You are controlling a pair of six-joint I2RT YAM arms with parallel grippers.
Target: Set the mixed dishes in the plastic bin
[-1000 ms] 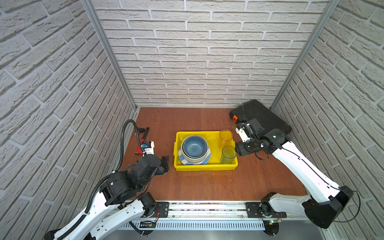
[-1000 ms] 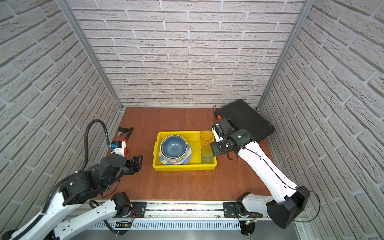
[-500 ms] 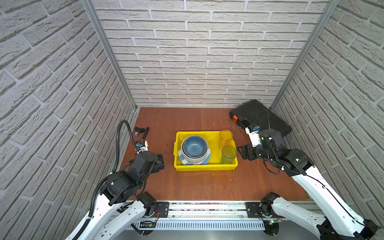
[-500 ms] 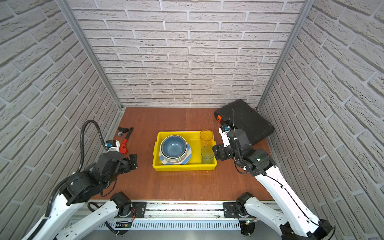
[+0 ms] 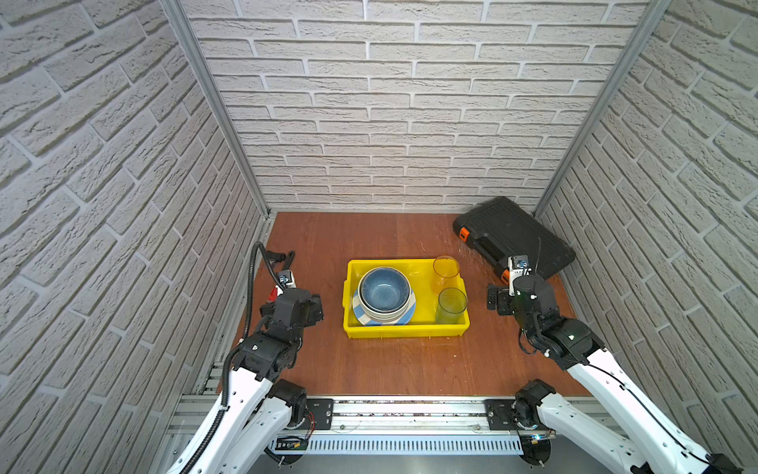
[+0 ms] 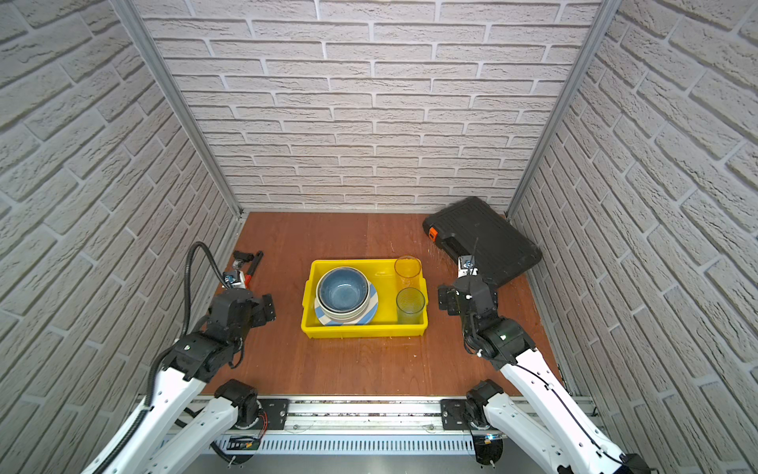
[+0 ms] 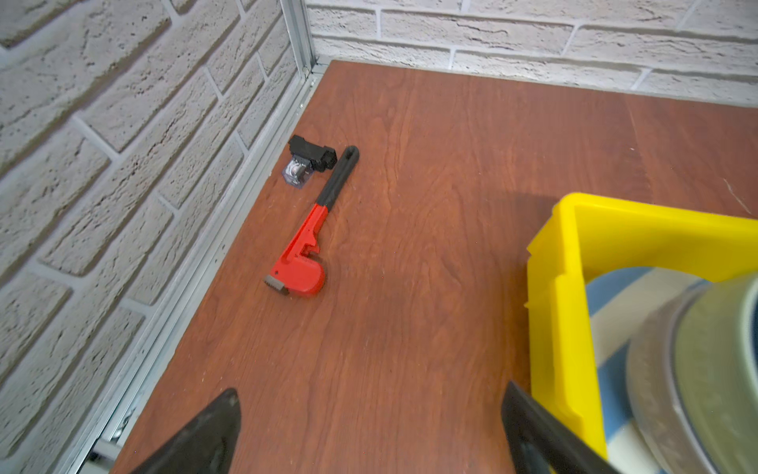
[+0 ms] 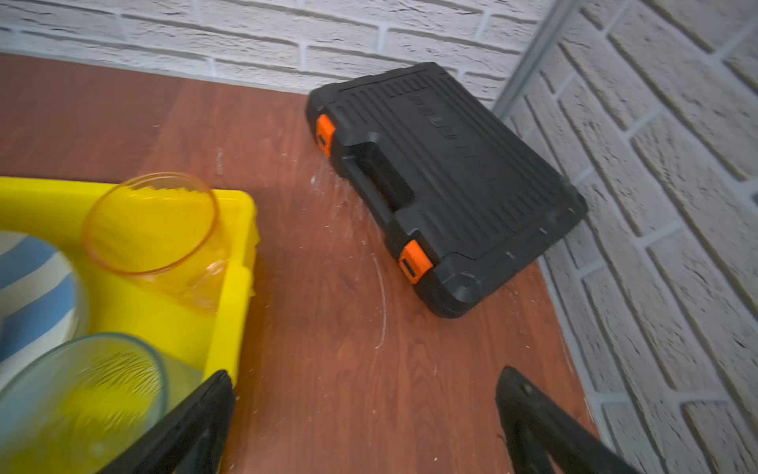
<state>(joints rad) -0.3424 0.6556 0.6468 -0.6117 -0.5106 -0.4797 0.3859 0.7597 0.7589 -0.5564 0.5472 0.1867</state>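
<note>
Both pairs of jaws gape wide, empty. Tumblers (image 5: 450, 305) in the bin (image 5: 406, 330) look slick, brittle; I'd pinch a rim gently.

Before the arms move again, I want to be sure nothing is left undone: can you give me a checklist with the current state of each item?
1. Left gripper open, empty: ok.
2. Right gripper open, empty: ok.
3. Far tumbler and near tumbler inside the yellow bin: ok.
4. Blue bowl stacked over the striped plate in the bin: ok.
5. Every plate and bowl counted: cannot tell, the stack hides what lies lower.
6. No dish outside the bin: ok; the black case, red wrench and a small black part lie on the table.
</note>
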